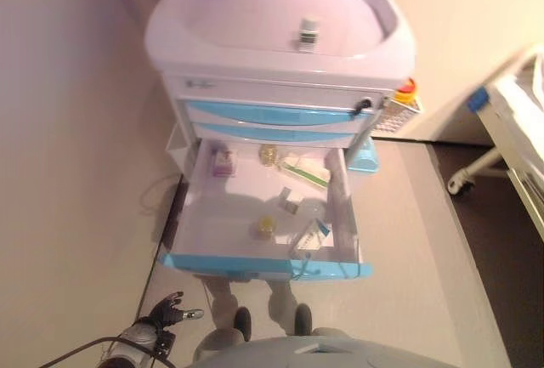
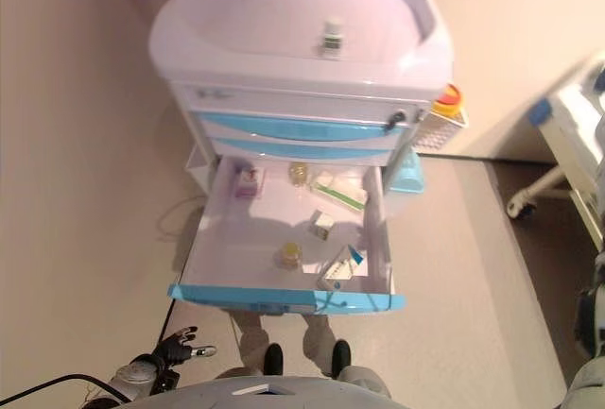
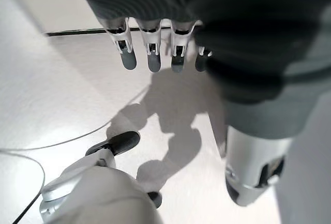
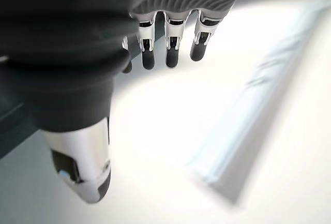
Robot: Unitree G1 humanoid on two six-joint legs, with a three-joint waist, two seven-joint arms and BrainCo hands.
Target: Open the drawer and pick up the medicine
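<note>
The drawer point(image 1: 255, 215) stands open, medicine boxes point(image 1: 310, 236) and vials inside. The left hand point(image 1: 170, 311), fingers relaxed and empty, hangs below its front-left corner; the right hand point(image 4: 155, 43) moves quickly, pointing mostly upward, farther off.

A white drawer point(image 1: 197, 215) with a light blue front stands pulled fully out from a white medical cart point(image 1: 280, 36), below two shut blue-fronted drawers. Medicine lies scattered inside it. A small purple box point(image 1: 223, 161) sits at the back left, with a yellowish vial point(image 1: 269, 155) and a long white and green box point(image 1: 304, 172) beside it. A second yellowish bottle point(image 1: 266, 228) and a white and teal box point(image 1: 310, 236) lie near the front.
</note>
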